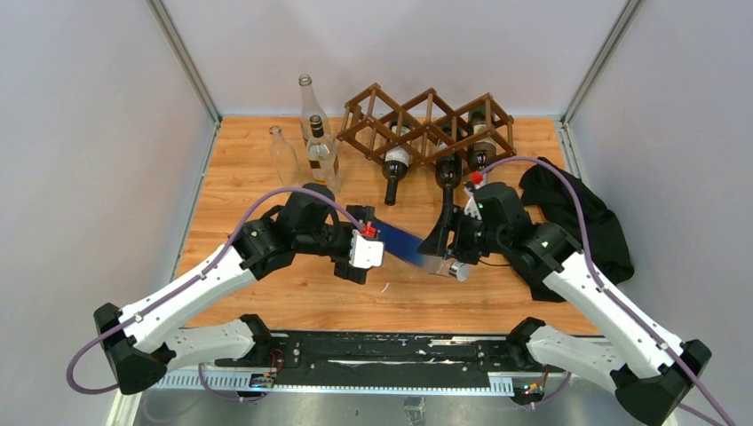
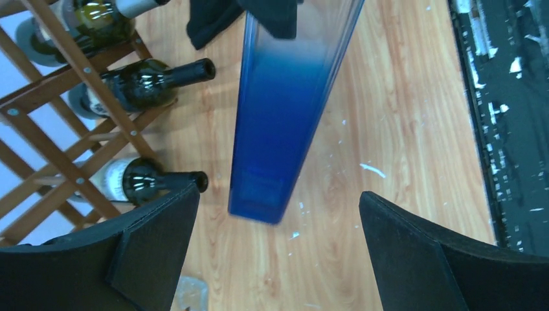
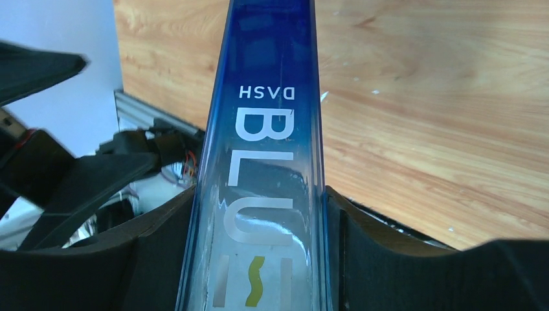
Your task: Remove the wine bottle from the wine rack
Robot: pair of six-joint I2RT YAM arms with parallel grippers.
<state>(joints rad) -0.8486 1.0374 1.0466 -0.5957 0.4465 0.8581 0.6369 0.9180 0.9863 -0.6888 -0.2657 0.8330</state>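
Wine bottle: tall, square-sided blue glass bottle [image 1: 404, 244] with white lettering, off the rack and held above the wooden table [image 1: 266, 293] between the two arms.
Right gripper: the right gripper [image 3: 259, 259] is clamped across the bottle's clear lower-lettered stretch, one black finger on each flat side. It carries the whole weight.
Left gripper: the left gripper [image 2: 278, 197] is spread wide and grips nothing, and the gap is broader than the bottle.
Key relation: the bottle's long axis runs straight out from the left gripper's mouth to the right gripper. Its dark blue square base [image 2: 259, 207] points at the left wrist camera, centred between the left fingers.
Contact: I see none between the left fingers and the glass. The base sits about level with their tips, and I cannot tell whether it has entered the gap.
Nearer arm: the right arm has the bottle; the left is just beside its free end, lined up on the same axis.
Judgement: a hand-over looks possible; the left would need only to advance along that axis and close on the flat faces.
Beyond the grippers: the dark brown wooden lattice rack [image 1: 426, 120] lies well past both grippers, with three dark green glass bottles [image 1: 395, 164] in its cells, necks toward the arms.
Far left of the rack: clear glass bottles [image 1: 308, 102] stand upright.
Right of the right arm: crumpled black cloth [image 1: 577, 213].
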